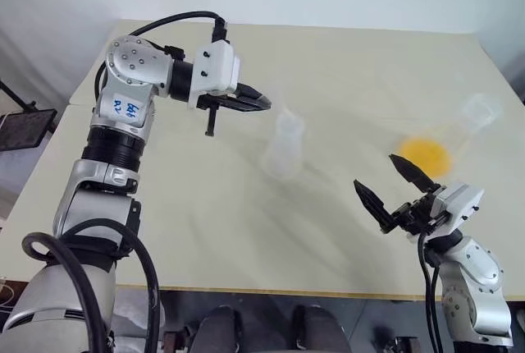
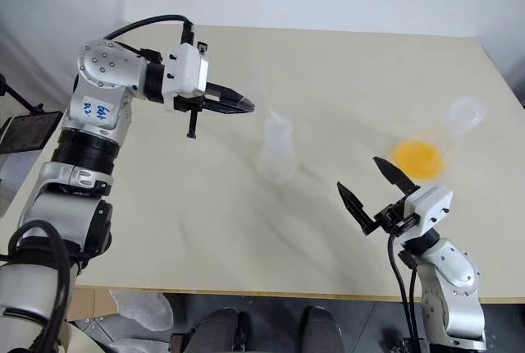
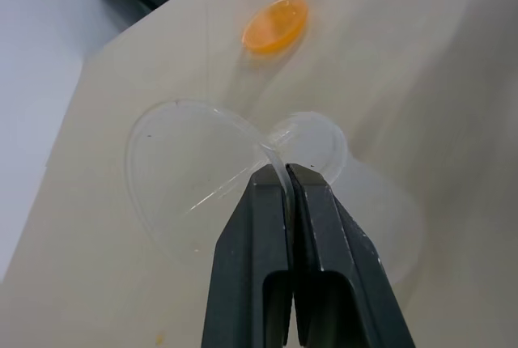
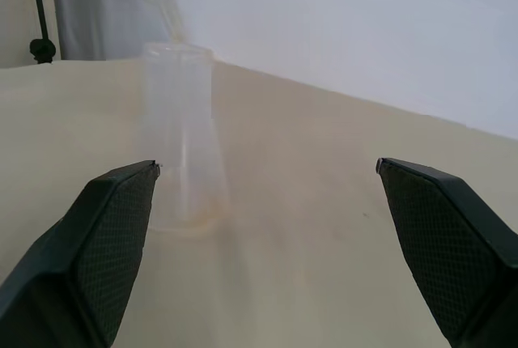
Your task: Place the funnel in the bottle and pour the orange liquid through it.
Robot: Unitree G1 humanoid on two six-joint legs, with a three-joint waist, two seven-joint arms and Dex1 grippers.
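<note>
Left hand (image 3: 288, 182) pinches funnel (image 3: 186, 166) rim above bottle (image 3: 324, 150)

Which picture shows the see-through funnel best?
The left wrist view: the funnel shows large, its rim pinched in the left gripper above the bottle. The right wrist view catches its spout over the bottle's mouth. In the eye views it is barely visible.

two head views down over the table (image 1: 344, 66); wrist views close, both on the bottle (image 4: 180, 133)
</note>
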